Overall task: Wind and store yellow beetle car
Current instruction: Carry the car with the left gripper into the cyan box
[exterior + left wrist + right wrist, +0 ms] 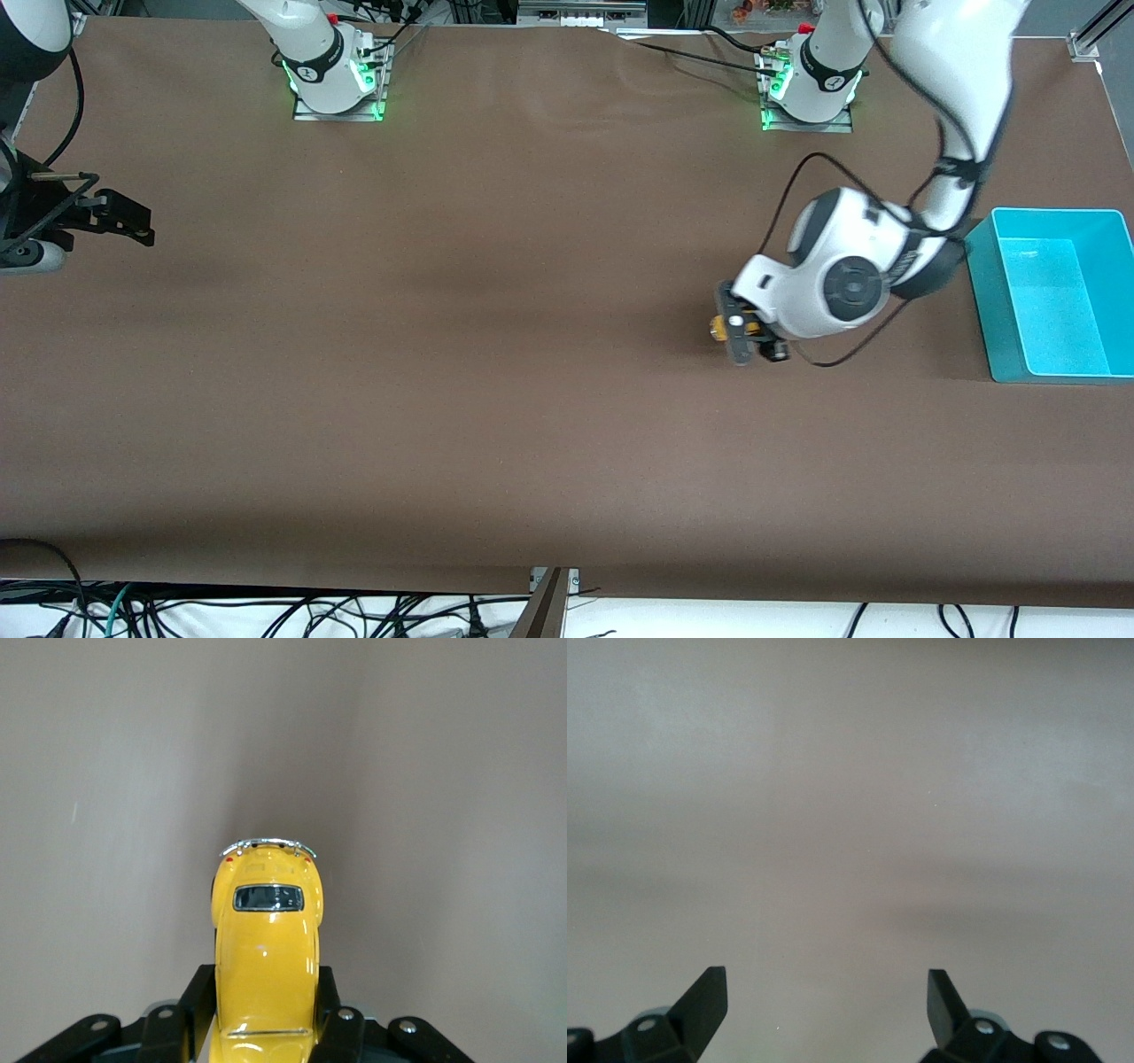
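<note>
The yellow beetle car (266, 930) is a small bright yellow toy with a dark rear window and a chrome bumper. My left gripper (266, 1005) is shut on its sides, one black finger on each flank. In the front view the left gripper (742, 335) holds the car (722, 330) low over the brown table, toward the left arm's end, beside the teal bin. I cannot tell whether the wheels touch the table. My right gripper (133, 221) waits open and empty at the right arm's end of the table, and its wrist view (824, 992) shows only bare table.
An empty teal bin (985, 292) stands at the left arm's end of the table, close beside the left wrist. The brown table (496, 354) stretches between the two arms. Cables hang past the table's edge nearest the front camera.
</note>
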You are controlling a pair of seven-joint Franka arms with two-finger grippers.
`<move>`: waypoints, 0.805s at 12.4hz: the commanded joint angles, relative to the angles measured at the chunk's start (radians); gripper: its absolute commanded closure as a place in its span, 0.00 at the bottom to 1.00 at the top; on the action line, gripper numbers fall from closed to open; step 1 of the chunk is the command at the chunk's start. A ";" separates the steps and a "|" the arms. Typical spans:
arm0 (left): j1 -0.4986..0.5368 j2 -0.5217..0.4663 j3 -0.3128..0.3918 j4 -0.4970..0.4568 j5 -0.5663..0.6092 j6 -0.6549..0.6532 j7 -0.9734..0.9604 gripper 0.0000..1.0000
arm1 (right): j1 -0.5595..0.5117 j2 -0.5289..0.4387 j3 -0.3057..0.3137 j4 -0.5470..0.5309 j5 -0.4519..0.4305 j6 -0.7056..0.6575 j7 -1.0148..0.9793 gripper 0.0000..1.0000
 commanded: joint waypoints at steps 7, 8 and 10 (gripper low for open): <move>0.522 -0.074 -0.001 -0.005 0.115 -0.199 0.636 0.85 | -0.006 0.016 0.008 0.032 0.016 -0.018 0.014 0.00; 0.557 -0.075 -0.001 -0.005 0.168 -0.199 0.659 0.85 | -0.006 0.020 0.006 0.037 0.016 -0.018 0.014 0.00; 0.655 -0.067 -0.001 -0.005 0.214 -0.178 0.736 0.85 | -0.006 0.020 0.008 0.039 0.014 -0.018 0.014 0.00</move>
